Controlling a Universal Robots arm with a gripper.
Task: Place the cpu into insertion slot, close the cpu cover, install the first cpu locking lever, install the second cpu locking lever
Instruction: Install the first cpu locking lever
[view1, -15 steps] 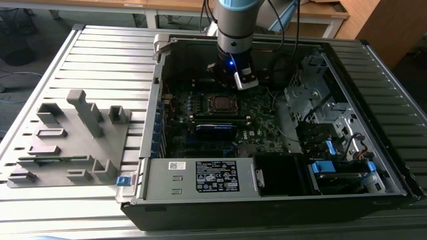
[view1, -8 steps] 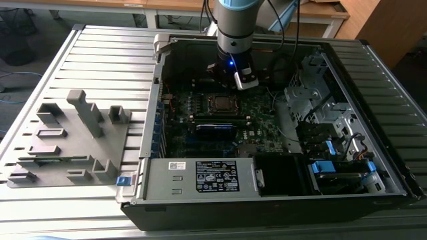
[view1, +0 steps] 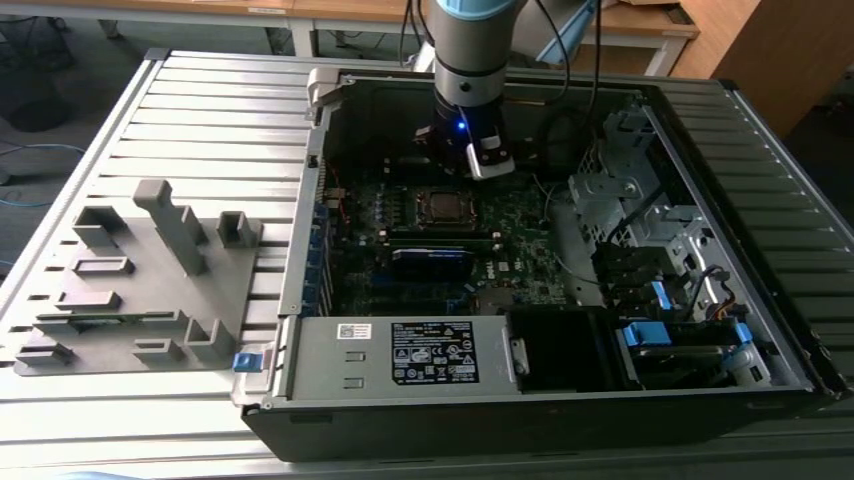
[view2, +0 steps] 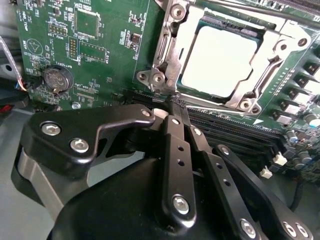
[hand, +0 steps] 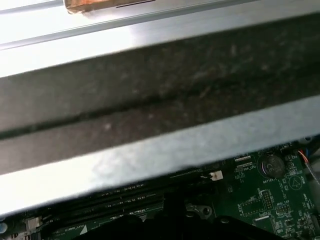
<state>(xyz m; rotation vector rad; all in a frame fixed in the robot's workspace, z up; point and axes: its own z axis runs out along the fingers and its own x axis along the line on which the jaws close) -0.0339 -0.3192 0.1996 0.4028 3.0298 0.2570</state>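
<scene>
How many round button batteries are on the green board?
1. The coin battery sits on the green motherboard in both wrist views, apart from the cpu cover. More could be hidden.

arm (view1: 470, 45) vertical, wrist pointing down | jaws closed, tips together

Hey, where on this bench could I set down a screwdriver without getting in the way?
The slatted table is bare in the exterior view's upper left, bordered by the grey fixture tray and the computer case. Inside the case it is crowded: motherboard, cables, drive cage, and the gripper beside the cpu.
</scene>
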